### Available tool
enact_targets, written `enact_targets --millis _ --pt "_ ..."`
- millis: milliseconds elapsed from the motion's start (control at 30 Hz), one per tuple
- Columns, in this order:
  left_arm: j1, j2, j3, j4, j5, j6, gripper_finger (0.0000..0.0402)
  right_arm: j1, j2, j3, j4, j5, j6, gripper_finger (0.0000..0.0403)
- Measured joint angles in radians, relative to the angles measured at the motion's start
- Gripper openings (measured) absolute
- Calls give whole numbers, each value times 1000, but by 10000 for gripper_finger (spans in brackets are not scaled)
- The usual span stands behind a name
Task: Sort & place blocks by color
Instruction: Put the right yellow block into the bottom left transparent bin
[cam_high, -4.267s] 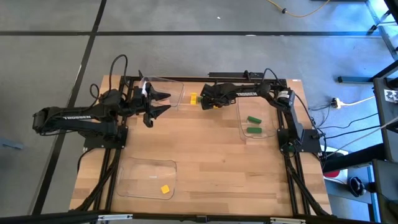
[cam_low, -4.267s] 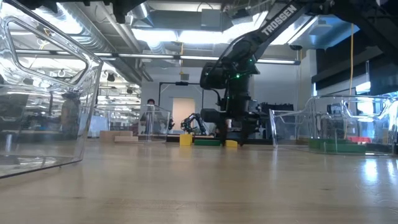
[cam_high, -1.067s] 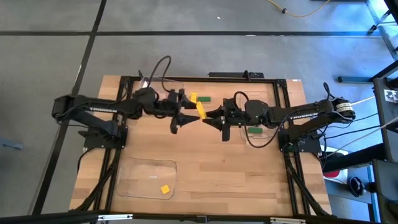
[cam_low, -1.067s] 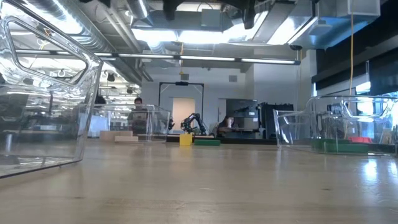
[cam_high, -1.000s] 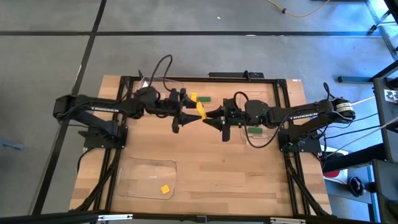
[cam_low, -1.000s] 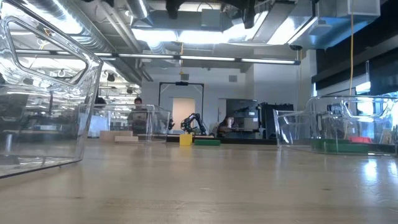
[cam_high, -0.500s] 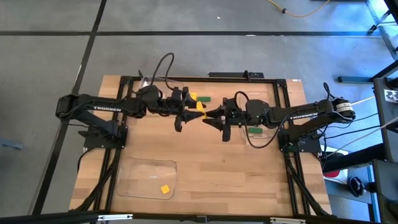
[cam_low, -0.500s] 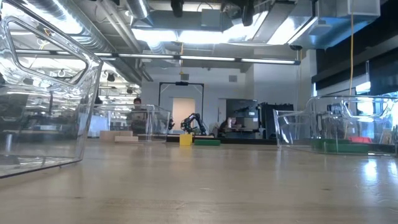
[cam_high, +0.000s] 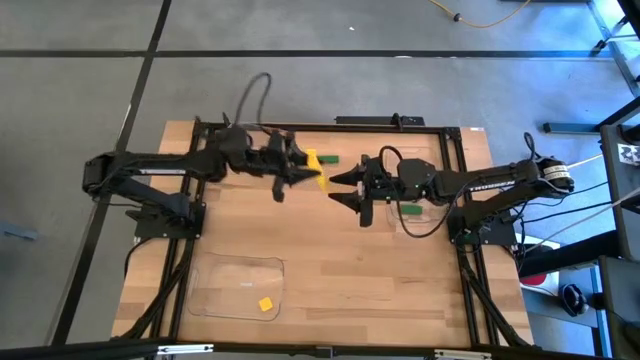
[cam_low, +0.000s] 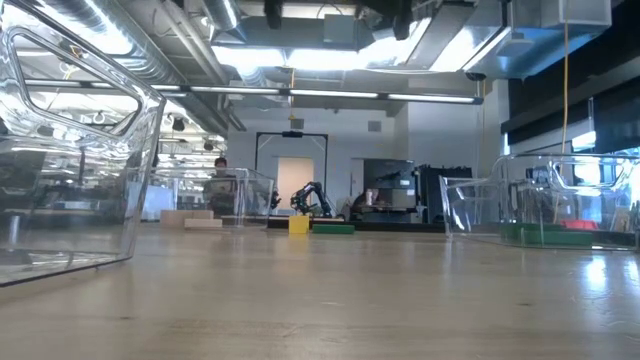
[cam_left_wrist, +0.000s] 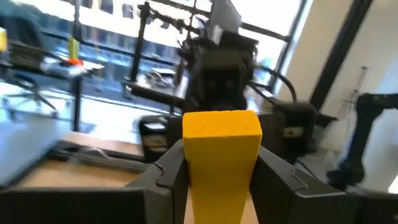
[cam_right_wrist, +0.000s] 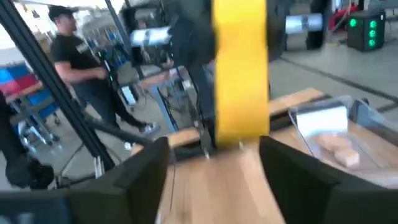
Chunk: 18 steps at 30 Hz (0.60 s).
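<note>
My left gripper is shut on a yellow bar block above the table's far middle; the bar also fills the gap in the left wrist view. My right gripper stands open just right of the bar, its fingers apart on either side and touching nothing. A yellow block and a green block rest flat on the table behind them. Another yellow block lies in the near-left tray. Green blocks lie in the right tray. My left gripper pinches the yellow bar by two opposite long sides between its two fingers, below the bar's upper end. The fingers come level from the table's left and lie across the bar. The bar stands roughly on end, a little tilted, clear of the table.
Clear plastic trays stand at the near left, at the right and at the far left. Tan blocks lie in a tray in the right wrist view. A person stands beyond the table.
My left gripper has shut on the yellow bar and taken hold. My right gripper has opened and let go of it. The left gripper has then drawn back a little toward the table's far left with the bar, which stays clear of the table.
</note>
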Motion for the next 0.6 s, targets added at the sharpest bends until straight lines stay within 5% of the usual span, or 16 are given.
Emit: enact_targets --millis 133,300,600 --pt "35 -107 -1 -159 4 41 119 -5 -54 -1 -92 15 -1 290" --pt "48 -251 -22 -285 -5 76 119 -19 -136 -1 -186 56 -5 298" --pt "-83 -463 -233 -267 -222 24 119 -20 -204 0 -305 67 -34 300"
